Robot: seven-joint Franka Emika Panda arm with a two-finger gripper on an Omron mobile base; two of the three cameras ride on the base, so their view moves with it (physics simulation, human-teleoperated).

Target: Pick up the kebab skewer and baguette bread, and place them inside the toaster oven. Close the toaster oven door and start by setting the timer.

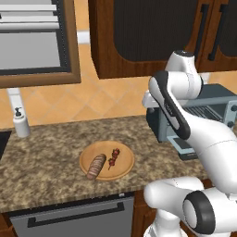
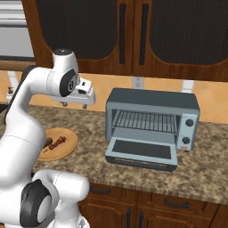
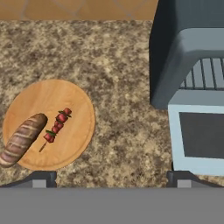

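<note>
A short brown baguette bread with pale slashes (image 3: 22,141) and a thin kebab skewer of red chunks (image 3: 56,127) are seen lying side by side, apart, on a round wooden plate (image 3: 74,105) on the speckled granite counter (image 3: 118,65). Well to the plate's right, the grey-blue toaster oven (image 2: 153,116) is shown with its glass door (image 2: 141,153) folded down flat. The two-finger gripper (image 3: 111,178) is held above the counter between them, fingertips spread wide, gripping nothing.

Arm rises from base, elbow bent high, forearm reaching forward. Hand level at wrist, pointing down. Gripper (image 3: 112,177) hangs high in free air, touching nothing. Fingertips (image 3: 43,178) spread wide apart, nothing between them. Hand's white body juts sideways from wrist joint.
</note>
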